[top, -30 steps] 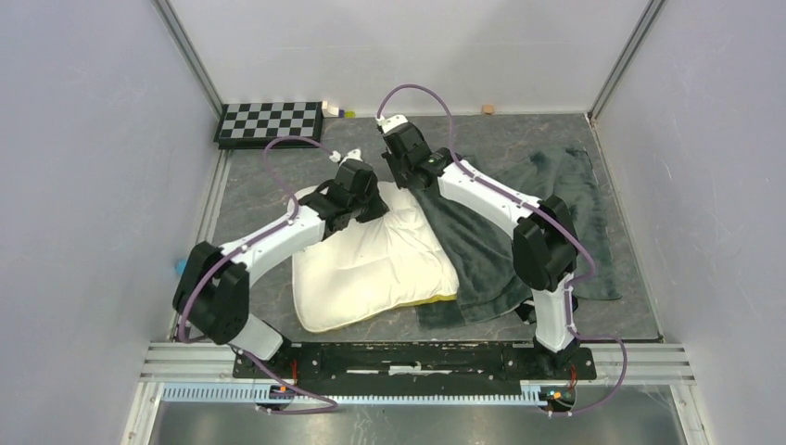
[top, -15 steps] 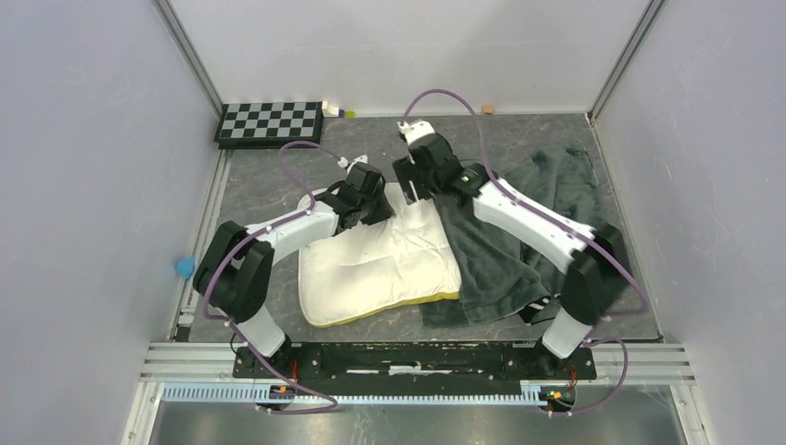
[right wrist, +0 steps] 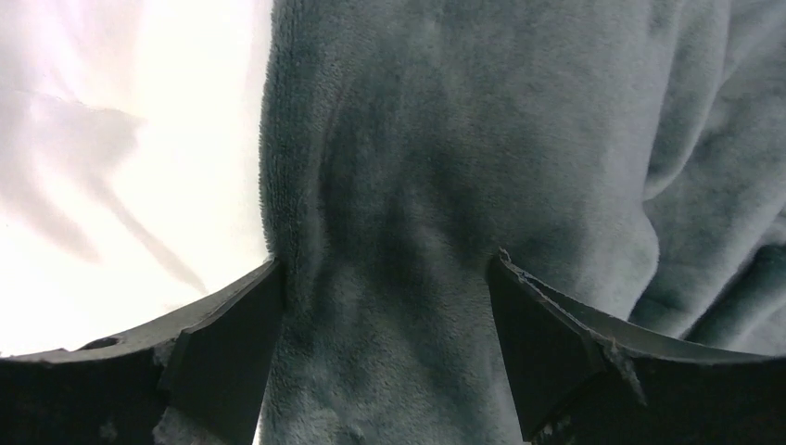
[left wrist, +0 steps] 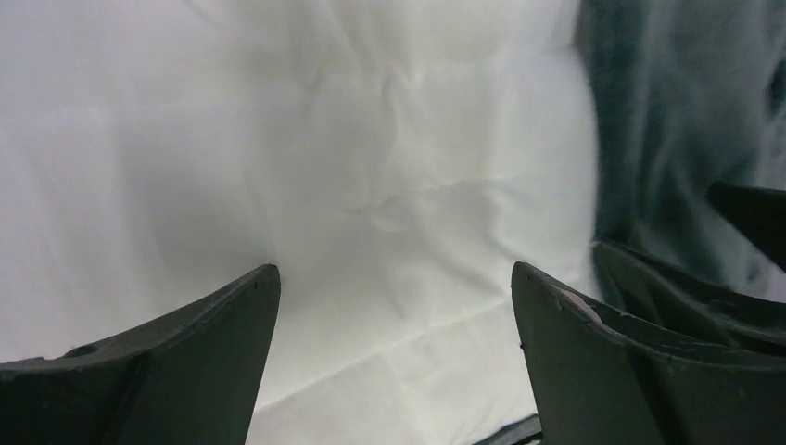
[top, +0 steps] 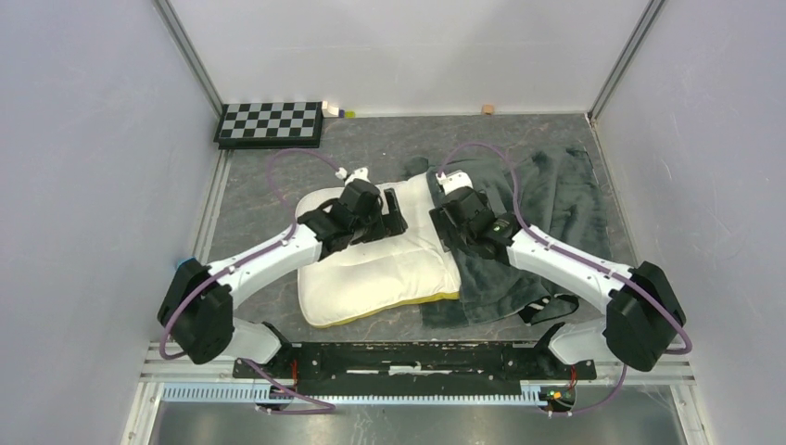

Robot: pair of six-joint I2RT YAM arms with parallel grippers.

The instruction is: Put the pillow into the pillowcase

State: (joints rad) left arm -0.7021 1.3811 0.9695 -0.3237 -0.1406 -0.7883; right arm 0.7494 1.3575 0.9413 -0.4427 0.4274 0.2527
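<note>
left gripper (left wrist: 394, 278): released, jaws spread wide, nothing between the fingers.
left gripper position: hung over the far right part of the pillow (left wrist: 324, 139), fingers pointed toward the pillowcase; seen from above (top: 394, 211) it sat near the pillow's far edge.
right gripper (right wrist: 385, 269): released too, jaws apart, nothing pinched.
right gripper position: over the pillowcase (right wrist: 463, 139) right at its left hem, where the plush met the pillow (right wrist: 120, 139); whether the tips touched the fabric could not be told.
grippers to each other: close together in the top view, right gripper (top: 437, 209) just beside the left one, both at the seam between the pillow and the pillowcase.
pillow (top: 371, 273): lay flat on the table (top: 269, 185), cream-white and quilted, yellow band showing along the near edge; its right end inside the pillowcase, the rest outside.
pillowcase (top: 556, 195): spread rumpled to the right of the pillow, dark grey-green plush face up, its left edge touching the pillow's right side; a bit of the zebra face seen at the near edge.
pillowcase in left wrist view (left wrist: 667, 120): dark plush at the right edge of the frame, just beside the white fabric.
arms: left arm crossed over the pillow's left half, right arm lay over the near part of the pillowcase.
checkerboard (top: 271, 122): at the far left corner of the table, well apart from the pillow.
small tan block (top: 488, 109): at the far edge by the back wall.
</note>
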